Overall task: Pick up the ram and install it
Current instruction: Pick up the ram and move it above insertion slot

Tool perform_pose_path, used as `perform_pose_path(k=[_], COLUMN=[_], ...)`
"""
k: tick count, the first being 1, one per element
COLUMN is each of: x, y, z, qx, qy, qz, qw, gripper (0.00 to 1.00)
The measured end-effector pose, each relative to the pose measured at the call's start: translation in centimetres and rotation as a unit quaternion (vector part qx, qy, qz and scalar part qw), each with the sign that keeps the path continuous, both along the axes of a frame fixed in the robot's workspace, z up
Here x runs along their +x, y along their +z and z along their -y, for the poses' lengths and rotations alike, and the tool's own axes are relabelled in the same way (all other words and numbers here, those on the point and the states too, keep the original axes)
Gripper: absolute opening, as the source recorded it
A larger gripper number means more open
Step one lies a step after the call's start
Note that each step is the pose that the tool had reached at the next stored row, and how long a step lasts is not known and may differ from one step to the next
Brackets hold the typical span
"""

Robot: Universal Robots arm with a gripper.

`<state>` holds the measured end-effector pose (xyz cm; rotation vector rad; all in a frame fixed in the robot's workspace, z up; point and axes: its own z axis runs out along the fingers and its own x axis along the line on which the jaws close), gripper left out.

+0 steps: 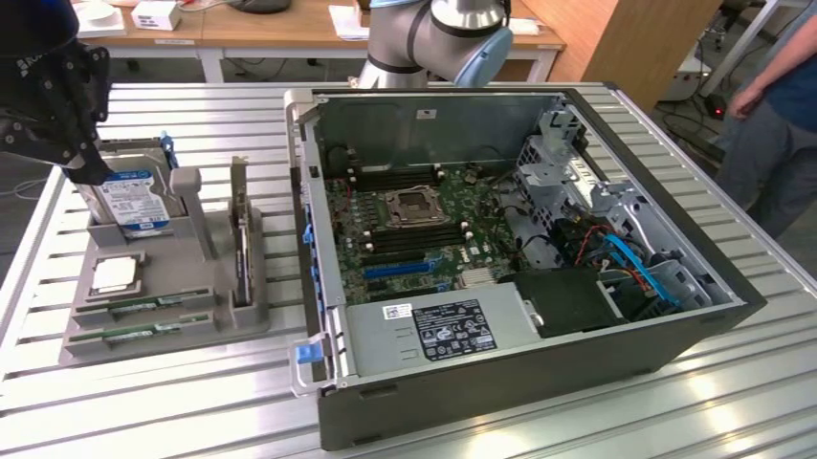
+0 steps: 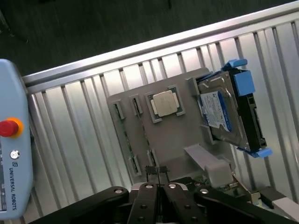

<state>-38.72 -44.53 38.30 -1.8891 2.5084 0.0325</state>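
**A:** Which step do we show here?

**B:** The approach to the pick-up, as we judge it. The arm's dark gripper (image 1: pixel 87 172) hangs above the grey plastic holder tray (image 1: pixel 191 316). It is high over the part beside the silver hard drive with the blue-white label (image 1: pixel 134 203), and it touches nothing. In the wrist view we see its fingers (image 2: pixel 148 200) pressed together, with nothing between them.

**A:** Where is the ram?

**B:** The ram, a slim green circuit-board stick (image 1: pixel 138 306), stands on edge in a slot in that part of the tray, roughly below the gripper. A second green stick (image 1: pixel 128 333) sits in the slot just beside it. The square silver processor chip (image 1: pixel 113 274) rests between the sticks and the drive. Nothing is lifted yet. The open black computer case (image 1: pixel 537 382) stands on the slatted metal desk (image 1: pixel 153 411). On its green motherboard (image 1: pixel 422 239), the black memory slots (image 1: pixel 383 177) hold no stick that we can make out.

**A:** What does the pick-up call for?

**B:** In our judgement, it calls for fingers parted and set square across the stick's thin upper edge. A grip off centre could tilt the stick in its slot.
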Motion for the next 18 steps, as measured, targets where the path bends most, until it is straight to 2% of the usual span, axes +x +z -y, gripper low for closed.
perform_pose_path(k=[5,10,18], x=[0.0,0.0,0.0], y=[-0.06,-0.12,-0.12], z=[0.0,0.0,0.0], qx=[0.0,0.0,0.0], qy=[0.038,0.072,0.073], qz=[0.0,0.0,0.0], qw=[0.9993,0.9974,0.9973], gripper=[0.09,0.09,0.09])
